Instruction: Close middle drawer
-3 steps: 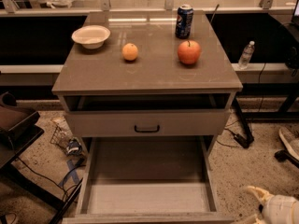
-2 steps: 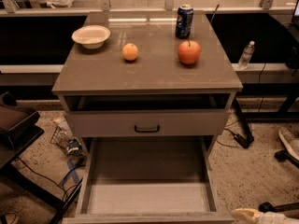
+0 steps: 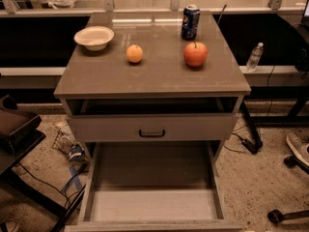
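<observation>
- One drawer stands far out: the middle drawer [image 3: 152, 204] is pulled well toward the camera. Its pale floor is bare, and its front edge runs along the bottom of the view. Its side walls slant back to the cabinet, and its handle does not show from this angle.
- No part of the arm shows, and the gripper lies outside the view, so its pose cannot be told, nor whether it is wide, narrow or holding anything.
- Just above the middle drawer and under the tabletop [image 3: 145, 79] sits the top drawer [image 3: 203, 127]. A small black bar handle [image 3: 152, 133] is centred on its front. A dark gap shows between its upper edge and the tabletop, so it seems slightly out.
- Four things rest on the tabletop, all apart from one another. A white bowl [image 3: 94, 36] is at the back left and an orange [image 3: 134, 53] sits near the middle. A red apple [image 3: 195, 54] lies to the right, with an upright blue soda can [image 3: 190, 21] just behind it.
- A water bottle [image 3: 254, 57] stands upright on the ledge to the right of the cabinet.
- On the speckled floor, litter [image 3: 70, 146] and cables lie to the left of the middle drawer, near a dark seat [image 3: 17, 124]. A chair base [image 3: 289, 215] stands at the lower right.
</observation>
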